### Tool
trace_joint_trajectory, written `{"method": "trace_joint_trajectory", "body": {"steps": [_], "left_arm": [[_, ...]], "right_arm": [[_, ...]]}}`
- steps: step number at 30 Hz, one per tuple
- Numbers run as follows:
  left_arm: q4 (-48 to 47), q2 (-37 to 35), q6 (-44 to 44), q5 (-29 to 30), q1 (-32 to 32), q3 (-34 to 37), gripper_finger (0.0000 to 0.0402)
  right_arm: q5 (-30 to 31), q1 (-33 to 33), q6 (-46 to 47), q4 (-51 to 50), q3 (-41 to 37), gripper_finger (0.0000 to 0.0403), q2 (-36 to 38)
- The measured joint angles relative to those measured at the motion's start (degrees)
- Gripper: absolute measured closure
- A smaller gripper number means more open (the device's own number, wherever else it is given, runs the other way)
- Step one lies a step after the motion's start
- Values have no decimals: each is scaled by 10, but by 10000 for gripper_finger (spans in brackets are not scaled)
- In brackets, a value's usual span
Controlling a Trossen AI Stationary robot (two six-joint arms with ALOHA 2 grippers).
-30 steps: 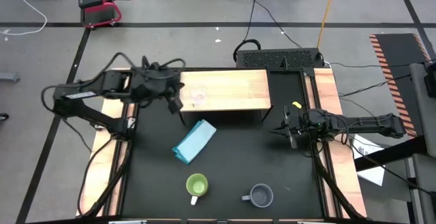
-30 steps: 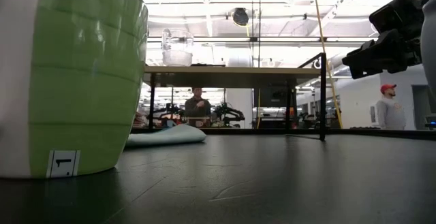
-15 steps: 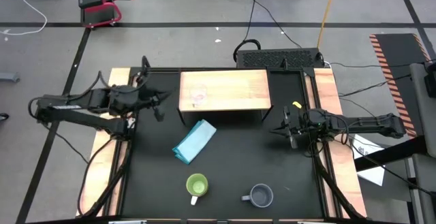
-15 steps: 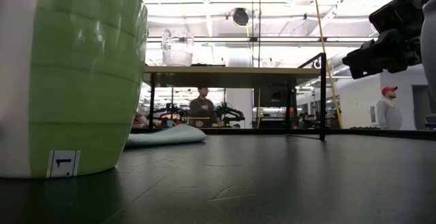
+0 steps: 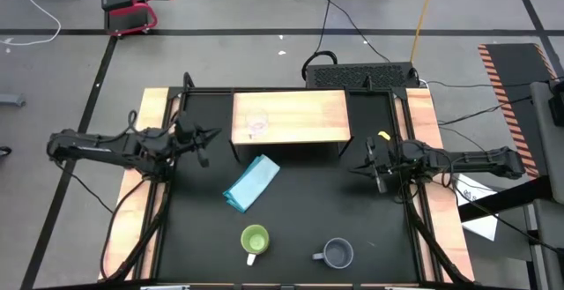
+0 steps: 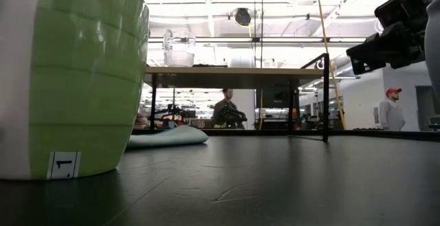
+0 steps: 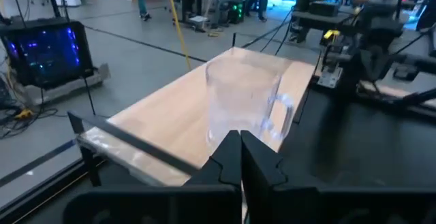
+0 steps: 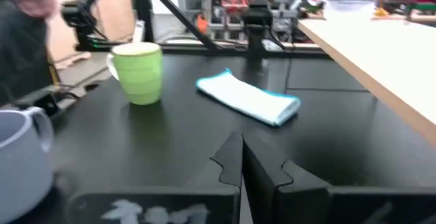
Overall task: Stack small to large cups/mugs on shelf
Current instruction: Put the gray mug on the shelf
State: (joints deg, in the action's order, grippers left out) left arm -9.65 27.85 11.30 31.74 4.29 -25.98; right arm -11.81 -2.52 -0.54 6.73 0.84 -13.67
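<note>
So the glass cup (image 5: 256, 123) is sitting on the shelf (image 5: 300, 118), toward its left end, upright, clear with a little handle, and you can see the pale wood grain right through it in the left wrist view. The shelf is a smooth light-wood board, wider than deep, raised on thin dark legs over the table (image 5: 352, 219), which has a matte black top and wooden strips down both sides. The green mug (image 5: 255, 240) is glossy lime with a white handle and stands near the front edge; the grey mug (image 5: 337, 254) is a dull blue-grey and stands to its right, apart from it. Between the shelf and the green mug lies a folded light blue cloth (image 5: 251, 182), soft looking, angled diagonally. The left gripper (image 5: 201, 142) is off the shelf's left end, fingers pressed together with nothing in them, glass cup just ahead of it. The right gripper (image 5: 374, 168) is parked at the table's right side, also closed tight and empty. The room is a big workshop with a grey floor, cables, bright ceiling lights, and a person in a red cap (image 6: 392, 108) in the background.
</note>
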Motion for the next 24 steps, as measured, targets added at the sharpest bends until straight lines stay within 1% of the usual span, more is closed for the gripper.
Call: {"method": "trace_joint_trajectory", "body": {"steps": [3, 6, 11, 16, 17, 19, 20, 24], "left_arm": [[23, -21, -25, -6, 0, 33, 401], [59, -41, -65, -56, 0, 69, 401], [74, -77, -50, -85, 0, 115, 401], [110, -111, -88, -123, 10, 158, 401], [115, -118, -85, -122, 12, 163, 401], [121, -131, -56, -96, 12, 171, 401], [128, -138, -58, -92, 11, 176, 401], [160, -154, -102, -114, 19, 200, 401]], "right_arm": [[-7, 0, -1, 10, 0, 403, 0], [-7, 0, -4, 10, 0, 403, 0], [-7, 0, -8, 13, 0, 403, 0], [-7, 0, -18, 12, 0, 403, 0], [-7, 0, -18, 13, 0, 403, 0], [-7, 0, -18, 17, 0, 403, 0], [-7, 0, -18, 19, 0, 403, 0], [-8, 0, -18, 19, 0, 403, 0]]}}
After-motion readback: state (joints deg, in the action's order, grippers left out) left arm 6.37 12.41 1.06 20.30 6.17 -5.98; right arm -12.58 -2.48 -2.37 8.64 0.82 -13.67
